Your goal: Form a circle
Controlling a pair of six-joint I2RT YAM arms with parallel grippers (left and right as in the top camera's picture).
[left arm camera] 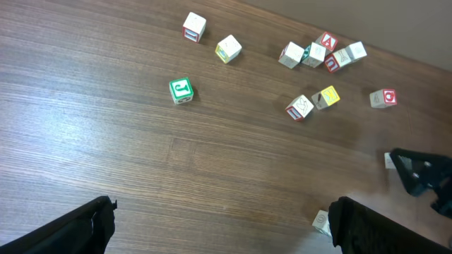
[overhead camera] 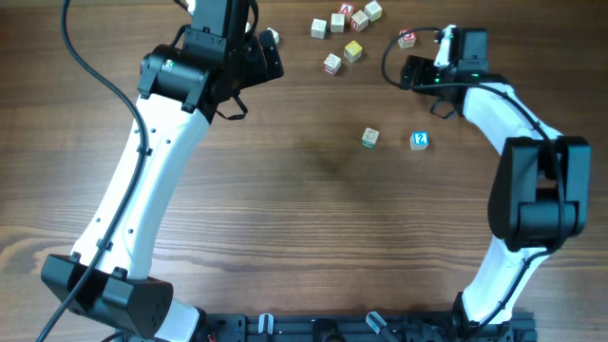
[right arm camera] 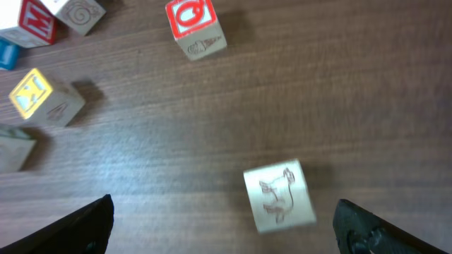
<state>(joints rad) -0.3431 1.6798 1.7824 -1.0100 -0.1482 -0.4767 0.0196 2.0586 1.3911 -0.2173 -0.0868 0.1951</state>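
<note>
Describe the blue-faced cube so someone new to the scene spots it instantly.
Find the right arm curving in from the side. Inward of its forearm, two cubes sit alone, nearer the robot's base than the block cluster. The blue-faced cube is the one closer to that arm; its neighbour shows green on one side.
</note>
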